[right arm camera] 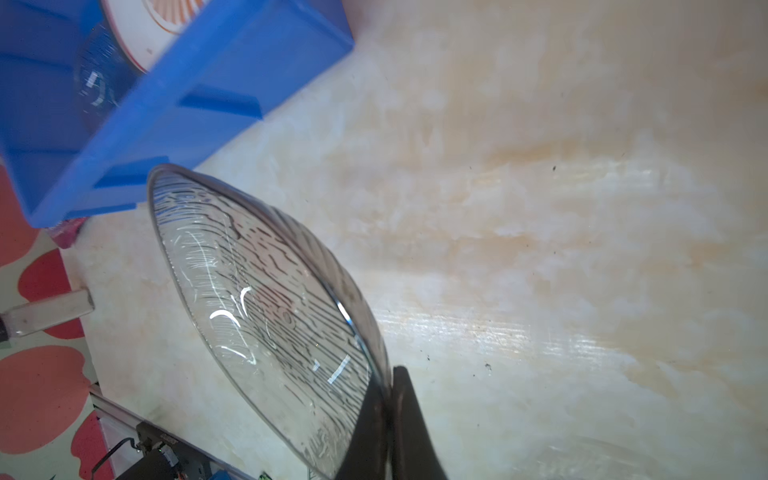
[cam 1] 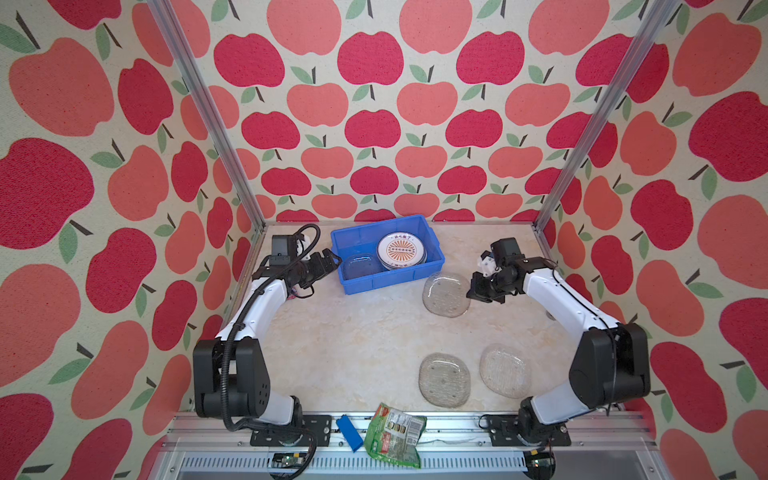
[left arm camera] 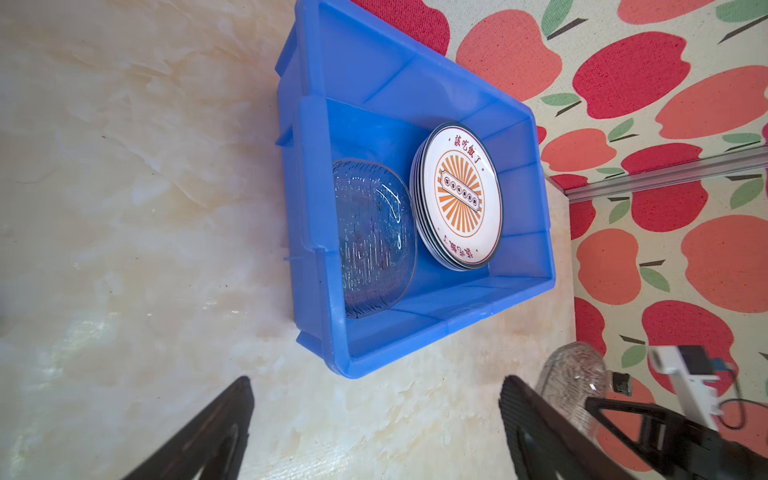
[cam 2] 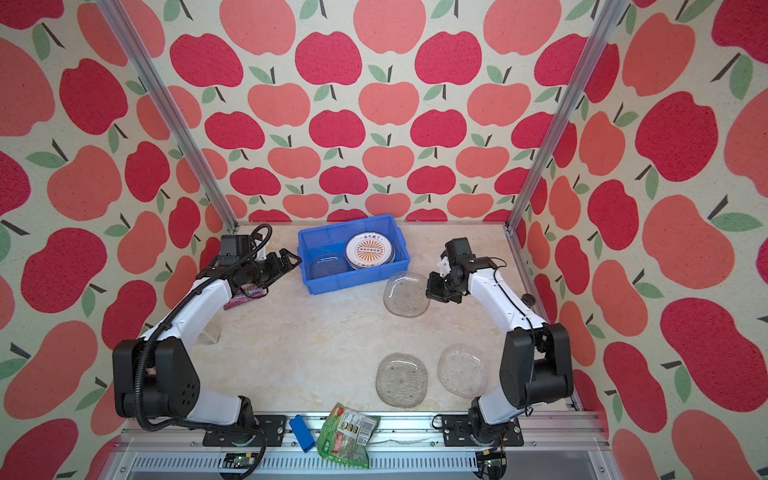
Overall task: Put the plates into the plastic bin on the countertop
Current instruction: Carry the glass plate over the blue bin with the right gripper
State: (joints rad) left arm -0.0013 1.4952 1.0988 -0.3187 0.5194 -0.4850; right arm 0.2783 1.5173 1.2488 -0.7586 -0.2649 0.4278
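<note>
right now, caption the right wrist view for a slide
Right end effector grips a glass plate beside the blue bin.

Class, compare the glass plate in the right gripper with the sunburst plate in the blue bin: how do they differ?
The glass plate is clear, ribbed and rounded-square; the sunburst plate is round and white with orange rays. The glass plate is outside the blue bin, beside it; the sunburst plate sits inside. The right gripper pinches the glass plate's rim; nothing holds the sunburst plate. Both are plates.
</note>
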